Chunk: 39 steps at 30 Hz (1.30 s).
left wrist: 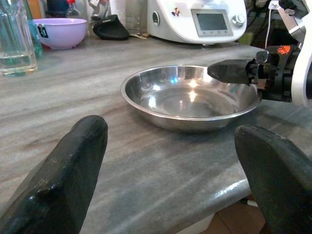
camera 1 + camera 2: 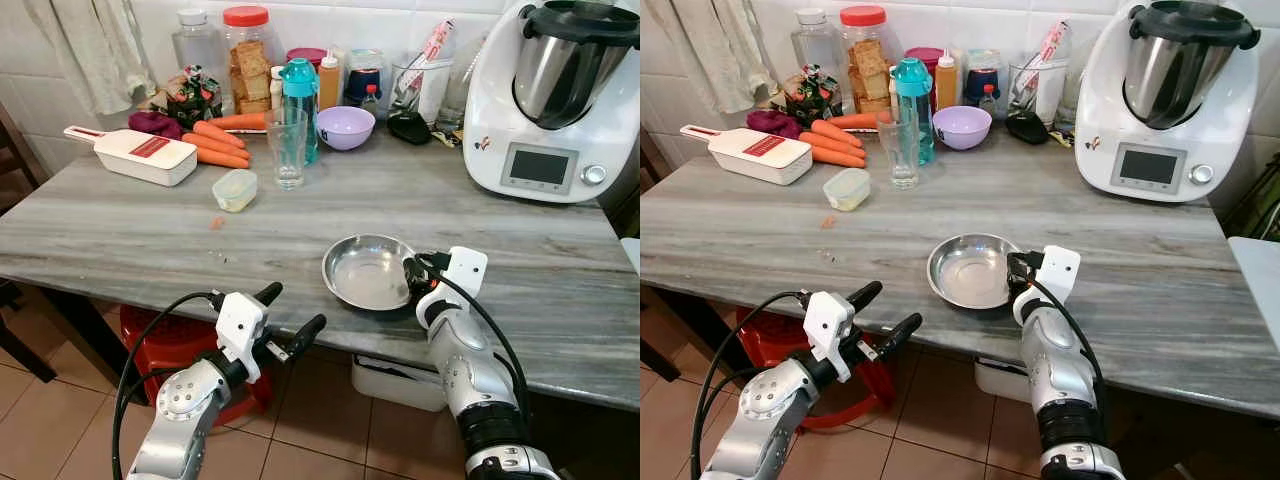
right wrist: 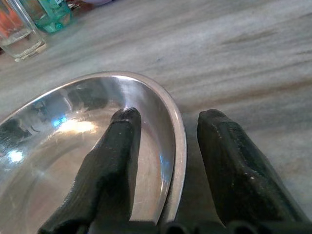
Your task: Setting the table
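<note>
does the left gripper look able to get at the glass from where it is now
Probably not without moving. The left gripper hangs open at the near edge of the table, just above the top, while the glass stands far back near the carrots. No obstacle lies between; it would likely need to reach forward.

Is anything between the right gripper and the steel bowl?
No. The right gripper already straddles the rim of the steel bowl, one finger inside, one outside, jaws open. Nothing visible lies between them.

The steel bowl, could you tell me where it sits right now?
The steel bowl sits near the marble table's front edge, right gripper straddling its rim.
</note>
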Motion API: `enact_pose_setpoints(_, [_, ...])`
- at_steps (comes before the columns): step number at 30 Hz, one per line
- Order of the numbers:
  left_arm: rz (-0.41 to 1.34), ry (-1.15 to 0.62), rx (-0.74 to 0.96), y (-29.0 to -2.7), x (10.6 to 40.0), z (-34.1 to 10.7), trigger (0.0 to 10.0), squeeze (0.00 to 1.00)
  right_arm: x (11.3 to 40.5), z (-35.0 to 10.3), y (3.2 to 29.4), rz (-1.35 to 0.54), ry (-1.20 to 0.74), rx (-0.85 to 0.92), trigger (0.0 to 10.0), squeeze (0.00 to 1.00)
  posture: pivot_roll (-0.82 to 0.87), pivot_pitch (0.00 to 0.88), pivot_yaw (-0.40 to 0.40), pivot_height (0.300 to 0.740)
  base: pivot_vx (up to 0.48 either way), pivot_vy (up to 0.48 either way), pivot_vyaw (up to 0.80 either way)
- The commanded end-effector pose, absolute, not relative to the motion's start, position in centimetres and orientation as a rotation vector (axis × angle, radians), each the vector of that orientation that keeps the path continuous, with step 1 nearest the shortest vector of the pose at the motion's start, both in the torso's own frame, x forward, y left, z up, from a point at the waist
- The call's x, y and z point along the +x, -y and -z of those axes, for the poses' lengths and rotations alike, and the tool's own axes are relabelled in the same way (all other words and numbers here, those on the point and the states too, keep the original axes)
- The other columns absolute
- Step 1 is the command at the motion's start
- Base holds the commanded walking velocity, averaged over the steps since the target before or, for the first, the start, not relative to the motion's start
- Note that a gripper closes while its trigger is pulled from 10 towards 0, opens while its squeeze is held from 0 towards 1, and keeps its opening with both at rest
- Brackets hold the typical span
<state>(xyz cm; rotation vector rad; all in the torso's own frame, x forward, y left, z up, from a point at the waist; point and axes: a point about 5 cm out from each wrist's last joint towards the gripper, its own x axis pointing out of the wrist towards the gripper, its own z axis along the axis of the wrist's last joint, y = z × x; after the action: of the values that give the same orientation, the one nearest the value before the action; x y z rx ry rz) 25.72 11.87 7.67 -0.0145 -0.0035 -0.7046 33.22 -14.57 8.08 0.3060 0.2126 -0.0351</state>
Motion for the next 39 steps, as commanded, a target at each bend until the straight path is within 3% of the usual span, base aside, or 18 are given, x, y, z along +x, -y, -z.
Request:
enact_pose_setpoints(1, [0.71, 0.005, -0.003, -11.7, 25.9, -7.9, 10.0, 0.0, 33.6, -8.6, 14.6, 0.027, -0.191, 0.302, 10.0, 1.0, -0.01, 0.0, 0.003, 0.74, 0.0, 0.0, 0.0])
enact_pose_setpoints(34, [0.702, 0.01, -0.001, -12.0, 26.1, -8.1, 10.0, 0.0, 33.0, -11.0, 16.4, 0.093, -0.095, 0.325, 10.0, 1.0, 0.01, 0.0, 0.007, 0.74, 0.0, 0.0, 0.0])
enact_pose_setpoints(35, [0.7, 0.011, 0.0, -12.0, 26.1, -8.1, 10.0, 0.0, 33.2, -11.8, 16.4, 0.095, -0.079, 0.318, 10.0, 0.93, 0.01, 0.0, 0.009, 0.74, 0.0, 0.0, 0.0])
enact_pose_setpoints(36, [0.698, 0.012, 0.001, -12.1, 26.1, -8.1, 10.0, 0.0, 33.5, -13.1, 16.2, 0.089, -0.051, 0.302, 10.0, 0.56, 0.01, 0.0, 0.013, 0.74, 0.0, 0.0, 0.0])
enact_pose_setpoints(37, [0.696, 0.012, 0.001, -12.1, 26.1, -8.1, 10.0, 0.0, 33.6, -13.9, 16.2, 0.083, -0.032, 0.281, 10.0, 0.0, 0.01, 0.0, 0.013, 0.74, 0.0, 0.0, 0.0])
enact_pose_setpoints(39, [0.692, 0.012, 0.002, -12.2, 26.1, -8.1, 10.0, 0.0, 33.7, -14.9, 16.1, 0.073, -0.011, 0.244, 10.0, 0.0, 0.0, 0.0, 0.015, 0.74, 0.0, 0.0, 0.0])
